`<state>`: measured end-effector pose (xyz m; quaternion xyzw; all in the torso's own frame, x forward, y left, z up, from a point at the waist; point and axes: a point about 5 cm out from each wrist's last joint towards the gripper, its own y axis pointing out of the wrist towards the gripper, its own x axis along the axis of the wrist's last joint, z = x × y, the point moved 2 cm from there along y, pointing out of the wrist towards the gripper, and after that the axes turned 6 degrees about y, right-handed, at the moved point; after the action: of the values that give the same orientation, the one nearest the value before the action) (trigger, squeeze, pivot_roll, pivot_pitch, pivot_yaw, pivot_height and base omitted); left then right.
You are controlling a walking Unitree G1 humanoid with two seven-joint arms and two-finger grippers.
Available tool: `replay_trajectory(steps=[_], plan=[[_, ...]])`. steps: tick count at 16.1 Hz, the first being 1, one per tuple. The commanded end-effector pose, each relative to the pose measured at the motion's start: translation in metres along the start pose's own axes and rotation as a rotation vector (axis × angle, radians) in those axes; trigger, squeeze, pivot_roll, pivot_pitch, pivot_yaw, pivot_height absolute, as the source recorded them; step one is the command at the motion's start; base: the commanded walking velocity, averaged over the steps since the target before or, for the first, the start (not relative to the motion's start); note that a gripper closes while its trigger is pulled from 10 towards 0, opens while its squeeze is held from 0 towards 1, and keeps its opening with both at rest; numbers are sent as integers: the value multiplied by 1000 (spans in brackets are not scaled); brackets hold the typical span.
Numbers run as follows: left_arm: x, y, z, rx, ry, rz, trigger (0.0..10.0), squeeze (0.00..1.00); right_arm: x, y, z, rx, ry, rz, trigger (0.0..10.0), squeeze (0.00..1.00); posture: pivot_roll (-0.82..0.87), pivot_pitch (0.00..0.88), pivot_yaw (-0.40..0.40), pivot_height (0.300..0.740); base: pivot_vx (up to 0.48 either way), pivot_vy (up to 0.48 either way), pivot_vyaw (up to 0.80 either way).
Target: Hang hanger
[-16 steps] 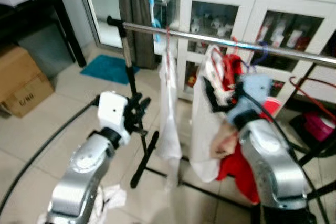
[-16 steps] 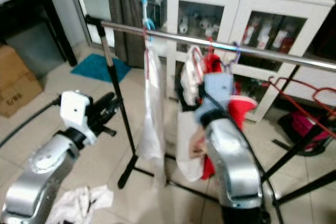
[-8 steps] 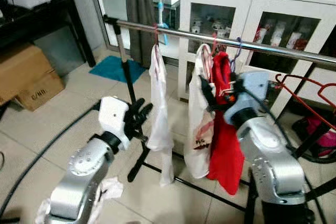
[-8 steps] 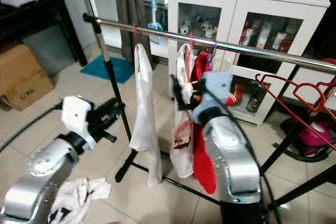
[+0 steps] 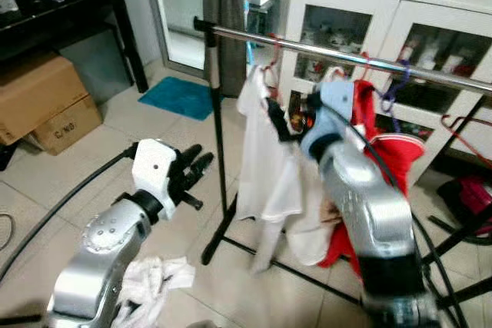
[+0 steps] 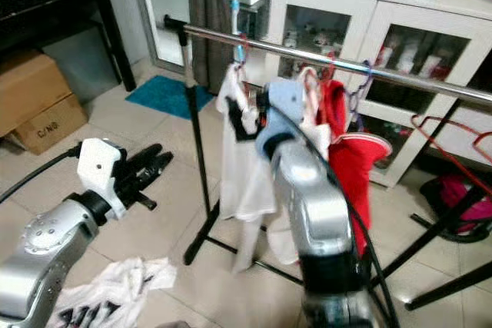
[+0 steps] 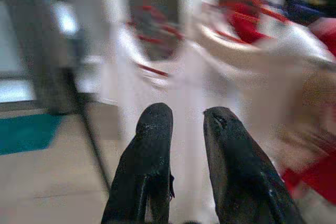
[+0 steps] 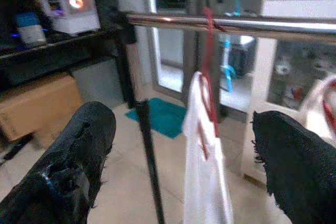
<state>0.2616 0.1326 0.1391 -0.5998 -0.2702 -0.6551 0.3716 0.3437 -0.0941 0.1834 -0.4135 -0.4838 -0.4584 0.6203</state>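
A red wire hanger (image 8: 209,95) carrying a white garment (image 5: 265,165) hangs by its hook on the shiny metal clothes rail (image 5: 338,54), near the rail's black upright stand (image 6: 194,151). The right gripper (image 8: 184,156) is raised just in front of that garment, fingers spread wide and empty. The left gripper (image 7: 181,135) is held low beside the stand, fingers close together with a narrow gap, gripping nothing. A red garment (image 6: 347,155) hangs further along the rail.
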Motion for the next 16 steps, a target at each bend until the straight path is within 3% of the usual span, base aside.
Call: replay_trajectory(steps=[1,2,3,4,6,9,10,13,14,15,16], plan=[[6,4,-10,-79,4,-21,10000,0,-5,4,-16,-70,-13,37,10000,1000,11,0,53,740,0,0,0],[7,4,-13,-109,18,-18,10000,0,-4,7,-21,-97,-29,50,10000,1000,12,0,46,740,0,0,0],[9,3,-17,-162,-2,-19,10000,0,7,16,-35,-175,-47,44,10000,349,8,0,48,740,0,0,0],[8,3,-18,-168,5,-15,10000,0,13,19,-41,-199,-52,33,10000,0,11,0,41,740,0,0,0],[11,3,-19,-168,5,-25,10000,0,26,23,-50,-240,-50,-3,10000,0,26,0,24,740,0,0,0],[12,1,-19,-169,7,-26,10000,0,26,32,-54,-251,-69,13,10000,0,34,0,21,740,0,0,0],[12,1,-19,-182,8,-22,10000,0,22,45,-56,-247,-89,48,10000,0,34,0,27,740,0,0,0],[15,2,-21,-216,16,-26,10000,0,21,63,-61,-253,-70,90,10000,0,30,0,33,740,0,0,0],[16,3,-21,-219,20,-28,10000,0,22,66,-69,-288,-77,98,4941,0,31,0,32,740,0,0,0],[17,4,-21,-221,21,-28,10000,0,22,66,-75,-316,-86,106,3451,0,33,0,27,740,0,0,0],[17,4,-21,-222,21,-27,10000,0,22,66,-78,-327,-90,109,3451,0,33,0,27,740,0,0,0]])
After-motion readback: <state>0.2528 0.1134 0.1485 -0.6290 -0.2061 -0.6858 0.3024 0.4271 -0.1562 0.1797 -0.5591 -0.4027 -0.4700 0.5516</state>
